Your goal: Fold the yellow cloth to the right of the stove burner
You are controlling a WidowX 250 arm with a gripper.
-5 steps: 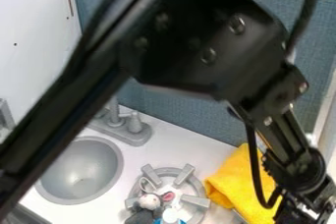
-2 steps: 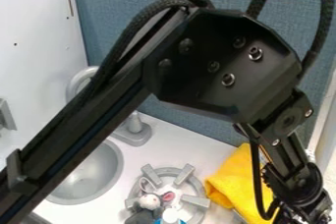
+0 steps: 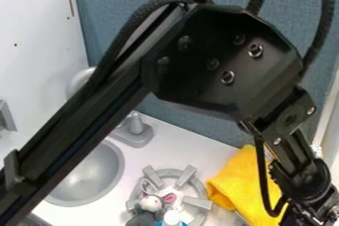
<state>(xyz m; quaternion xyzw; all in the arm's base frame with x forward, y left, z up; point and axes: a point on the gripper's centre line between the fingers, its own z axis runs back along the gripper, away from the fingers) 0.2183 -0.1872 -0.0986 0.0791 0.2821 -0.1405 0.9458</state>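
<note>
Since the earlier frames, the elbow of the black robot arm (image 3: 218,84) has first swung to the right and down, then edged slightly back up and left, while its wrist end has drifted a little further right; the bright yellow, soft-looking cloth (image 3: 233,183) lies where it was. The cloth rests bunched on the white tabletop (image 3: 198,143), just to the right of the grey, ring-shaped stove burner (image 3: 151,174), with its right side passing behind the arm's wrist. The black tool (image 3: 312,214) is at the lower right corner, near the cloth; I cannot tell how far open it is or whether it has hold of anything. The cloth looks light and limp, so it should give easily under a squeeze and is unlikely to break or slip badly, though it will probably sag and trail once lifted. The raised fold towards its left edge seems the best place to take hold, since a flat part could slide out of a shallow pinch. A grip there calls for some care around the grey plush mouse with a pale face (image 3: 151,203) and the white-capped blue bottle (image 3: 171,218), both at the burner.
</note>
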